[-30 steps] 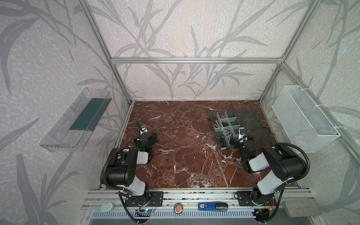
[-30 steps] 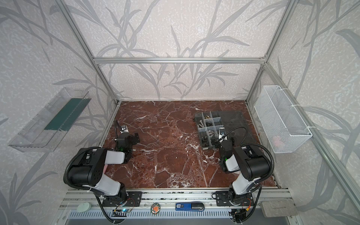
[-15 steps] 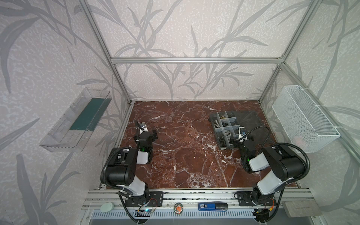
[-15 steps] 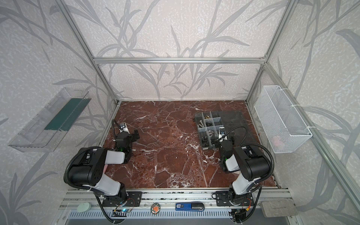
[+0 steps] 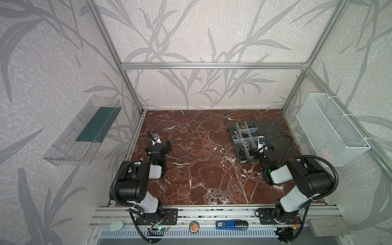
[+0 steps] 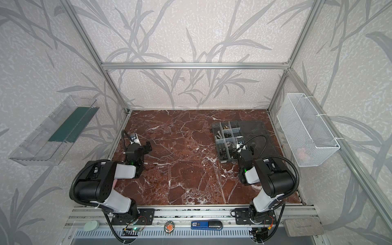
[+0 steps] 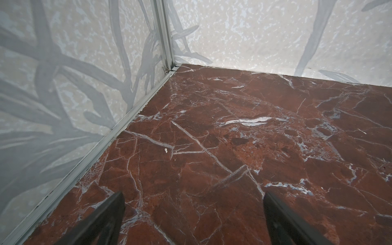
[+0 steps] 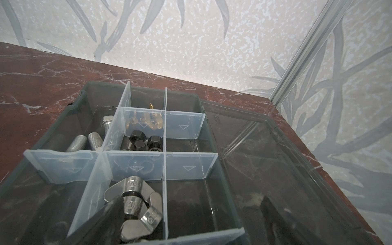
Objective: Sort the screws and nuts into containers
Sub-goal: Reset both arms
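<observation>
- Screws and nuts (image 8: 135,203) lie in the box (image 8: 104,95) compartments. Silver wing nuts are nearest the right gripper (image 8: 192,196), with black nuts, brass pieces and bolts beyond.
- Right gripper: jaws wide apart over the box's near end.
- Left gripper (image 7: 193,193): jaws wide apart above bare marble (image 7: 233,127), well away from the box.
- Lid (image 8: 265,169) lies open beside the compartments.
</observation>
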Robot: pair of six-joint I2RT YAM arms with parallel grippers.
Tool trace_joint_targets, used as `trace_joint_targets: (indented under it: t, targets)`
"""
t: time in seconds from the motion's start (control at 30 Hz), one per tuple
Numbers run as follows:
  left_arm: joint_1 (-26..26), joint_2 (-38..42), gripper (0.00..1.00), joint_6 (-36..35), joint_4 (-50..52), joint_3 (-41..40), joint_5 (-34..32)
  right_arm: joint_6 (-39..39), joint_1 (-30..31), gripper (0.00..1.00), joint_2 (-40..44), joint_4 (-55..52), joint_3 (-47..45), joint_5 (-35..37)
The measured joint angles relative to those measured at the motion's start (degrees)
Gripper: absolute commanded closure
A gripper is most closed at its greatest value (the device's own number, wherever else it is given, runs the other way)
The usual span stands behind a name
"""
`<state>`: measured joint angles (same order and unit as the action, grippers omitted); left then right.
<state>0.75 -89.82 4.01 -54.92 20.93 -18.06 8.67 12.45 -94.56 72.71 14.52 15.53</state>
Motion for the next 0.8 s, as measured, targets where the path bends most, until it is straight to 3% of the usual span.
trace_joint_targets:
  t: [0.5, 0.8]
  targets:
    - [0.0, 0.0, 0.0, 0.0, 0.0, 0.0, 0.0, 1.1, 0.4, 0.01, 4.2, 1.8, -3.6, -1.6]
    - [0.0, 0.0, 0.01, 0.0, 0.0, 0.0, 0.0, 0.8, 1.0, 0.01, 0.5, 1.1, -0.6, 1.7]
